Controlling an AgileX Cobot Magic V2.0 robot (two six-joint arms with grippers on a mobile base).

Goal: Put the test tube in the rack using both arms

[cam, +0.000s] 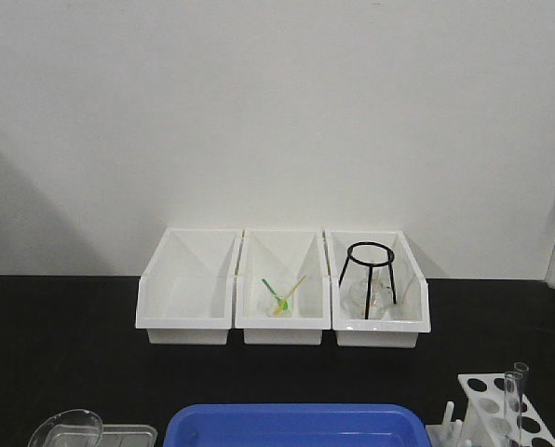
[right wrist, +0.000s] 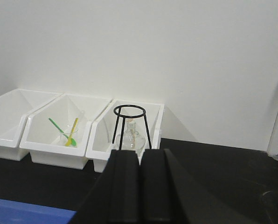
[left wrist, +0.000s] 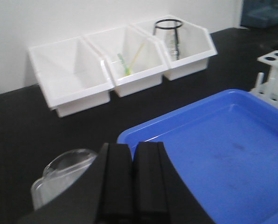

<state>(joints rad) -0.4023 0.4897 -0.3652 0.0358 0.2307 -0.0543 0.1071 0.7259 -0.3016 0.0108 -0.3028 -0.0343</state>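
The white rack (cam: 490, 402) stands at the table's front right corner, and a slim clear test tube (cam: 512, 408) stands upright in one of its holes. The left wrist view shows the rack (left wrist: 275, 58) blurred at the far right, with its pegs toward the blue tray. My left gripper (left wrist: 133, 150) is shut with nothing between its fingers, hovering over the tray's near left corner. My right gripper (right wrist: 140, 156) is also shut and empty, facing the right-hand bin. Neither arm shows in the front view.
Three white bins (cam: 186, 317) line the back wall. The middle one holds green and yellow sticks (cam: 279, 296), the right one a black ring stand (cam: 369, 275) over a flask. A blue tray (cam: 296, 424) lies front centre. A glass beaker (cam: 65, 428) sits front left.
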